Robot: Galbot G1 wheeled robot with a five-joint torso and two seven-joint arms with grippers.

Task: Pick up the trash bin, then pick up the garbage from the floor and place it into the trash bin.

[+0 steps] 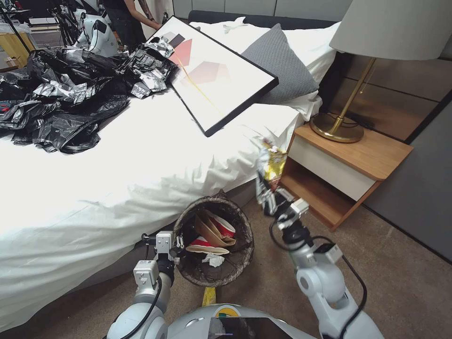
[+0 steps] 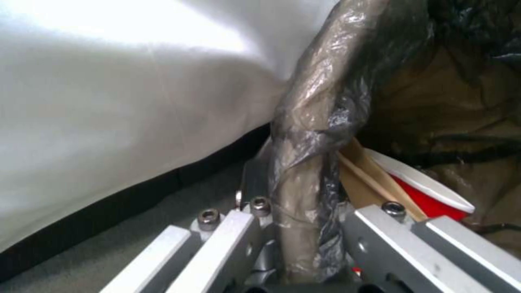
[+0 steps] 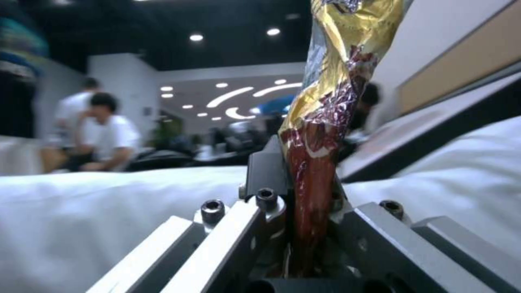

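Left gripper (image 1: 178, 245) is clamped on the bin (image 1: 214, 240) rim, liner (image 2: 312, 134) pinched between the jaws, and holds the bin by the bed (image 1: 117, 188) edge, just in front of the robot. Bin already has red cups (image 1: 221, 227), a tan bag (image 1: 207, 230) and tissue (image 1: 214, 259) in it. Right gripper (image 1: 270, 200) is closed on a yellow wrapper (image 1: 270, 165), raised to the right of the bin and beside the nightstand (image 1: 348, 169), wrapper standing up above the jaws. It isn't over the opening yet. Risks as I see them: a release from here lands on the floor between bin and nightstand. Wrapper is light and crinkly, so it may cling to a finger or flutter off line when let go; get it low over the mouth first. The bin is held by a one-sided rim pinch with slick liner in between, so it could tilt or slip, and a right-arm bump on the rim would make that worse. Nightstand edge is close to the right arm's swing path.
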